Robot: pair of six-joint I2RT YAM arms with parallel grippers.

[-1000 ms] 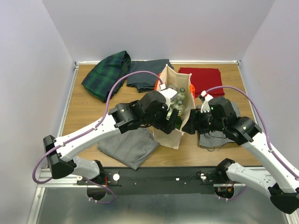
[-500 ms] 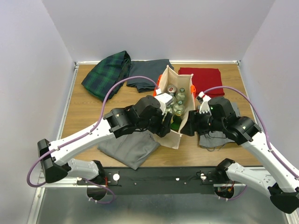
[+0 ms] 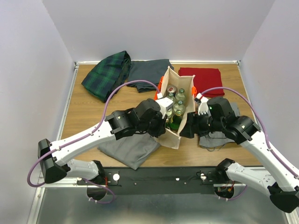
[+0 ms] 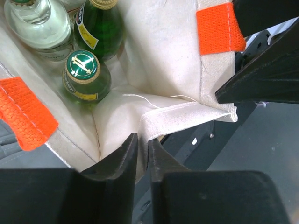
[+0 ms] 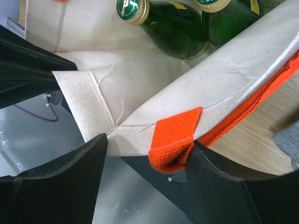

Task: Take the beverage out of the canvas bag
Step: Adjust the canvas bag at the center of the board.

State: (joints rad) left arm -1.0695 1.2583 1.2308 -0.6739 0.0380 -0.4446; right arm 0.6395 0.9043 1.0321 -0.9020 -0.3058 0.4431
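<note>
The cream canvas bag (image 3: 174,136) with orange handles stands upright mid-table, its mouth held wide. Inside stand the beverage bottles: a green one with a green cap (image 4: 83,70), a second green one (image 4: 99,25) and a clear one (image 4: 37,21). In the right wrist view two green bottles (image 5: 173,28) lean inside. My left gripper (image 4: 141,148) (image 3: 163,127) is shut on the rim at the bag's near left corner. My right gripper (image 5: 147,151) (image 3: 189,125) is open around the near right rim, with a folded orange handle end (image 5: 175,140) between its fingers.
A dark green plaid cloth (image 3: 106,74), a grey cloth (image 3: 147,72) and a red cloth (image 3: 202,77) lie along the back. Another grey cloth (image 3: 128,147) lies at the front left under my left arm. A dark grey one (image 3: 212,137) lies under my right arm.
My left gripper has dropped a little at the bag's near left corner and shut on the rim. The right gripper has stayed at the rim.
</note>
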